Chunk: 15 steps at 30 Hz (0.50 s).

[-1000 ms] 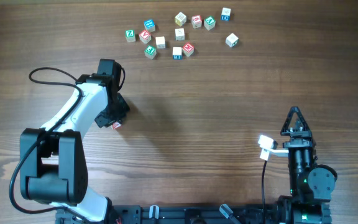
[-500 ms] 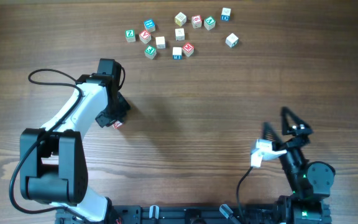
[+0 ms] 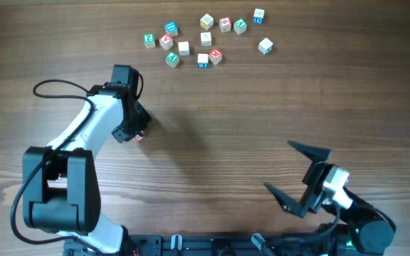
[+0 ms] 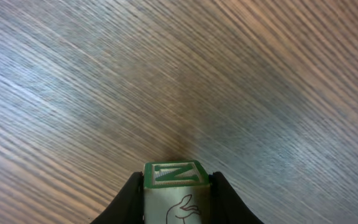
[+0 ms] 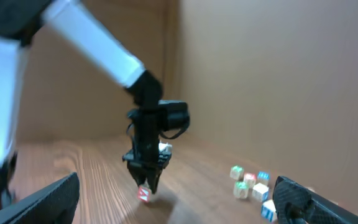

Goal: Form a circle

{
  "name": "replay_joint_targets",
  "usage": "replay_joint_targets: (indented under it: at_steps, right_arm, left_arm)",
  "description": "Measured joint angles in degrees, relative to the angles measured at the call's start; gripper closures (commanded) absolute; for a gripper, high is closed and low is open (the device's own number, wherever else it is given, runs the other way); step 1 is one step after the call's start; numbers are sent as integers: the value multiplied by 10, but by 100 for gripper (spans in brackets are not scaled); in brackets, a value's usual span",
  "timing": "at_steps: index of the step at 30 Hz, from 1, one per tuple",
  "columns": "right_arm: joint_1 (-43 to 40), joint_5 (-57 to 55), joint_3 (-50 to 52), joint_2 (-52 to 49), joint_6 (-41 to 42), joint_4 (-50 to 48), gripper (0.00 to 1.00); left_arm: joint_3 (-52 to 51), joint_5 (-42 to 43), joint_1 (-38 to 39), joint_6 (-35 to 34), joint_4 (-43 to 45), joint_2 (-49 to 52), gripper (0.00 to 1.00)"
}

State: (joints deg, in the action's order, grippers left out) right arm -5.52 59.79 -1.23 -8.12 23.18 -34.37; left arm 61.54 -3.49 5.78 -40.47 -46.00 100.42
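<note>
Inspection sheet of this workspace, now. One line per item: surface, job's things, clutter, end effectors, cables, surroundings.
Surface: wooden table, bare across the middle.
Job's things: one held cube with a green N on top; loose cubes lie scattered along the far side; no ring laid out yet.
Clutter: nothing seen.
End effectors: left end effector is shut on the held cube, low over the wood; whether it touches, cannot tell. Right end effector is wide open and empty, tilted, near its base.
Cables: black cable loops beside the left arm, clear of the cubes.
Surroundings: brown wall behind the table.
</note>
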Motion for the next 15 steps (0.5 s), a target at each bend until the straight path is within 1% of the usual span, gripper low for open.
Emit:
replay_joint_targets:
  at_steps: [2,3,6,9,10,12,13,15]
  right_arm:
    - [0,-15,-26,-47,19,41,0]
    - [0,-22,-49,-96,24,63,0]
    - [0,-15,-108,-234,6,121,0]
    - [0,0,-174,-393,-12,149,0]
    - [1,12,-202,-454,-17,160,0]
    - [7,45,-250,-544,-21,177,0]
    - [12,76,-271,-587,-22,176,0]
    - [22,146,-303,-663,-22,141,1]
  left_arm:
    - [0,6,0,-2,6,0,82]
    - [0,8,0,-3,12,0,82]
    - [0,9,0,-23,17,0,76]
    - [0,-15,0,-47,50,0,79]
    - [0,-33,0,-54,67,0,82]
    - [0,-56,0,-66,83,0,82]
    - [0,-63,0,-73,83,0,81]
    - [0,-71,0,-93,81,0,76]
